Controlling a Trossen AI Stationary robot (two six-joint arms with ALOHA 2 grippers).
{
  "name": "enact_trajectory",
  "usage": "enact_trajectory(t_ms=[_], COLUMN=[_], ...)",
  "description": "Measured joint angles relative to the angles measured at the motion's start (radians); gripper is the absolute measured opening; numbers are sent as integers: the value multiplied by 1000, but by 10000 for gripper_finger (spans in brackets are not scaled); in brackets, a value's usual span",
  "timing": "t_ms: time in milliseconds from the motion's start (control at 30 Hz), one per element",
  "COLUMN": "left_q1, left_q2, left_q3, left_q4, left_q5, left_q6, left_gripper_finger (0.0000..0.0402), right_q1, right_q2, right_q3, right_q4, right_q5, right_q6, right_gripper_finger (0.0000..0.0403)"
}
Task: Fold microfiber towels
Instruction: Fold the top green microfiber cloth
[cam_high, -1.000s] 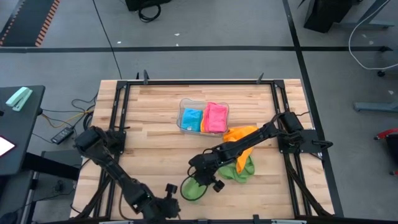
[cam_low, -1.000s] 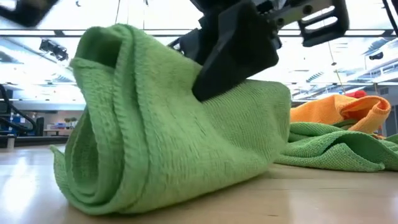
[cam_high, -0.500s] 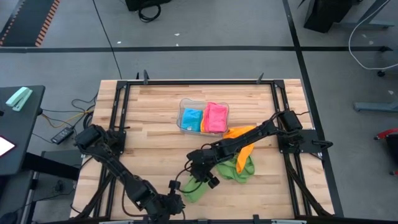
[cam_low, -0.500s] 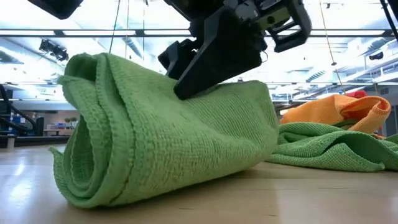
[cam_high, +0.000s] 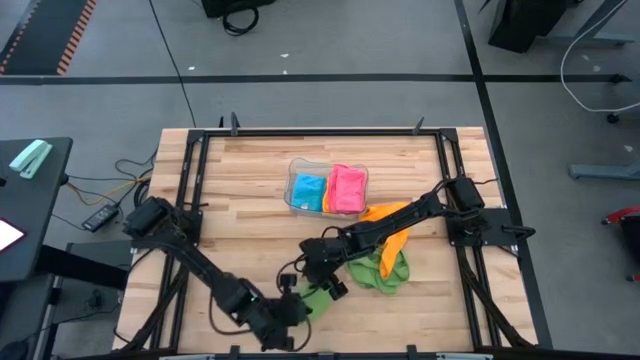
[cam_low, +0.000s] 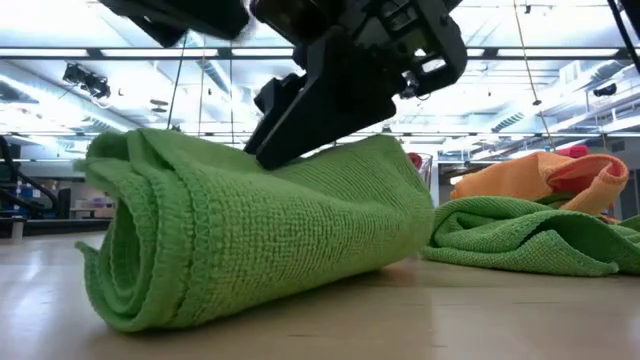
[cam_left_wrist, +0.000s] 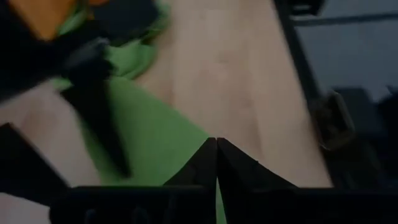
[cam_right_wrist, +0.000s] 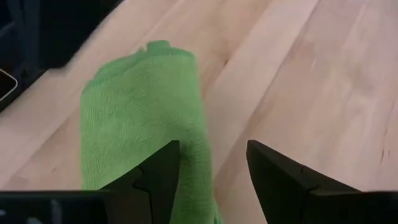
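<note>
A robotics lab or workshop hall: a butcher-block desk (cam_high: 250, 200) ringed by a black metal frame (cam_high: 320, 130) stands on grey floor marked with dark tape lines (cam_high: 300, 77). Cables (cam_high: 120, 180) trail off one side. Beyond, long ceiling strip lights (cam_low: 100, 55) run over an open room (industrial-looking, with distant equipment).

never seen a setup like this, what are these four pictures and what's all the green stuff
Two dark robot arms work at a wooden table, folding towels. One picture looks straight down, one sits at table height, and two come from cameras on the wrists. The green towel lies rolled near the front edge. The right gripper hovers over it with fingers apart, holding nothing. The left gripper is shut beside it. Another green towel and an orange towel lie in a heap; blue and pink ones sit in the clear tray.
</note>
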Motion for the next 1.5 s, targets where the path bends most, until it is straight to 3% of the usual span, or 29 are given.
enact_trajectory(t_ms=[133, 333, 867, 1167, 1500], left_q1=[34, 44, 36, 36, 38], left_q2=[22, 96, 113, 113, 113], left_q3=[0, 0, 0, 0, 0], left_q4=[-10, -28, -47, -37, -35], left_q5=[10, 113, 115, 115, 115], left_q6=[-68, -144, -198, -195, -197], left_gripper_finger=[29, 24, 21, 13, 14], right_q1=[2, 6, 104, 71, 66], right_q2=[-7, -17, -49, -44, -44], right_q3=[0, -1, -1, -218, -340], right_q4=[-9, -57, -44, 278, 369], right_q5=[-3, -3, 10, 38, 93], right_q6=[13, 13, 11, 100, 143], right_gripper_finger=[196, 195, 183, 183, 183])
